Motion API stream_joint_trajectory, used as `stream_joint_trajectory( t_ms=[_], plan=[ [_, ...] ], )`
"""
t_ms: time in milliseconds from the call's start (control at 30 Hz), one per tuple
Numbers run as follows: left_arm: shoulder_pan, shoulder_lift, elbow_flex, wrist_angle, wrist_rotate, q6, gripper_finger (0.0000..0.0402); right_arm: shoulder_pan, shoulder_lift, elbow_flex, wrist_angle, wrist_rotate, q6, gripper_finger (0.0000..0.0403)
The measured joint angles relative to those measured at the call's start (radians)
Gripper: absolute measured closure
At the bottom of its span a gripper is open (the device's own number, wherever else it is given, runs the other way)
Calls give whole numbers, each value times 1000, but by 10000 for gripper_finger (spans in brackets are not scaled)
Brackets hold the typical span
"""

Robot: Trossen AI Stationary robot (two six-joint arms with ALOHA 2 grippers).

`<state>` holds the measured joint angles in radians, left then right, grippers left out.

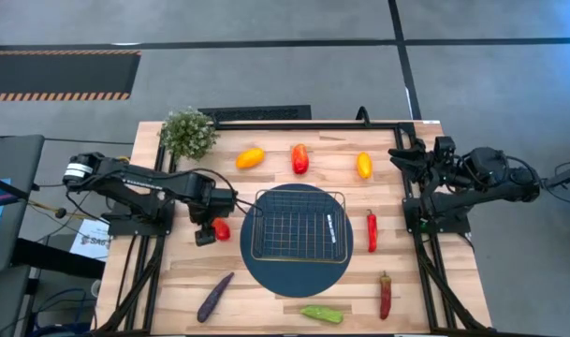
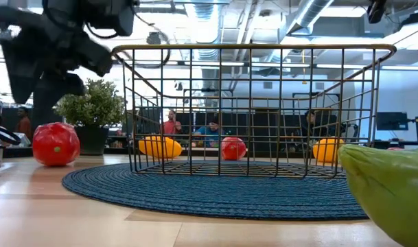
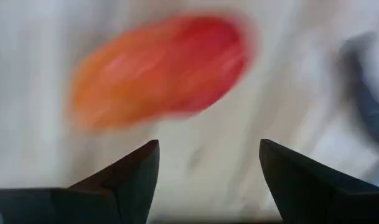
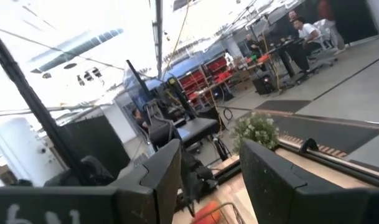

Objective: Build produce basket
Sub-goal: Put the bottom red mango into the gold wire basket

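My left claw (image 1: 210, 227) hangs fingers apart just above a round, glossy red pepper (image 1: 222, 228), which lies on the wooden surface beside the left edge of the dark woven mat (image 1: 266, 271). The thin wire basket (image 1: 299, 225) sits centred on that mat, empty, so everything drops in from above. The other peppers ring the surface's edges. My right claw (image 4: 205, 171) waits at the right edge, fingers parted, holding nothing.

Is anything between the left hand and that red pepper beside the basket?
Nothing visible. The left hand hangs open right beside the red pepper, which lies on the table just left of the basket.
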<state>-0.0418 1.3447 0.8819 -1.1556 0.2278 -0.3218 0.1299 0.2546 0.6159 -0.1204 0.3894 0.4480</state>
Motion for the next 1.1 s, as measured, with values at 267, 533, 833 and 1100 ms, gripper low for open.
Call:
stream_joint_trajectory(
  t_ms=[267,533,833,1100],
  plan=[
    [57,13,43,-166,-345,-128,146,-1,0,0,-3,39,-3,222],
    [69,13,43,-87,-304,-167,146,-1,0,0,-3,40,-8,223],
    [77,16,43,37,-207,-150,146,-1,0,0,-2,40,-11,224],
    [83,16,43,46,-171,-168,137,-1,0,0,-2,39,-7,223]
  ],
)
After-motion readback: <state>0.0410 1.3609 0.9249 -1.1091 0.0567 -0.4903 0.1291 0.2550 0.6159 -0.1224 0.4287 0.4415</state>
